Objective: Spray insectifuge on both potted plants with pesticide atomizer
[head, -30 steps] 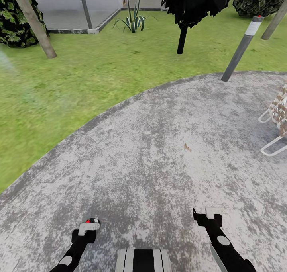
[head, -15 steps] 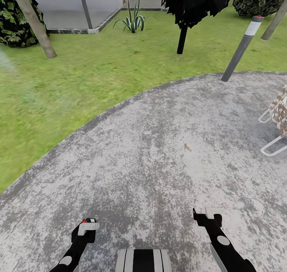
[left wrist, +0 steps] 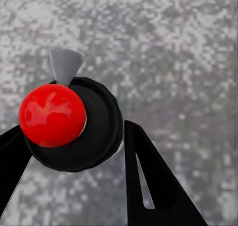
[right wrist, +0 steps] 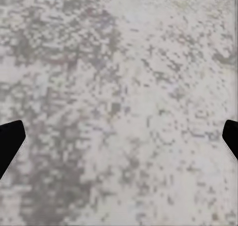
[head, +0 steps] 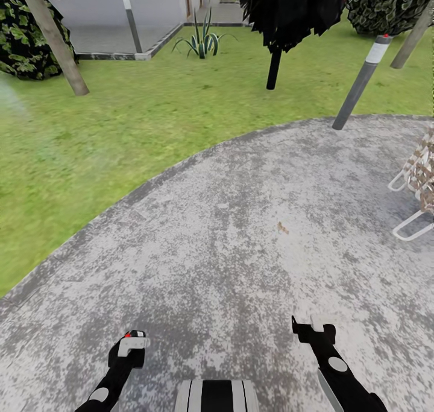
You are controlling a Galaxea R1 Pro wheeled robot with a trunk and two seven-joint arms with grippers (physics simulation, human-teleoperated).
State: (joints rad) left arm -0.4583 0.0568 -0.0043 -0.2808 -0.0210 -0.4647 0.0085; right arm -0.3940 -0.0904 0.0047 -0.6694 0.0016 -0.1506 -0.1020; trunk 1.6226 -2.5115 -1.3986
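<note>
**A:** Start wide. You're parked on the grey paved patch (head: 241, 249), and the lawn (head: 120, 128) curves round it from nine o'clock up to twelve. Past the grass there's a dark tree (head: 289, 8) at twelve, a spiky grass-like plant (head: 202, 38) at eleven, a leaning post (head: 360, 81) at one and a folding chair (head: 416, 183) at three.

**B:** And the two potted plants?

**A:** I can't pick them out from here, so your next move is driving, not reaching. My guess is you head across the grass.

**B:** Where's the sprayer?

**A:** Already with you. Your left gripper (left wrist: 74, 151) has its jaws clenched on the sprayer (left wrist: 74, 122). In the wrist camera you look nearly straight down its red cap (left wrist: 52, 114), so its long axis runs toward the camera, with the pale nozzle (left wrist: 64, 65) sticking out sideways from the top, away from the jaws.

**B:** The other arm?

**A:** Your right gripper (right wrist: 119, 141) is released, jaws wide apart with nothing between them, just pavement below. So the left arm does the spraying; mind where that nozzle faces once you arrive.
</note>
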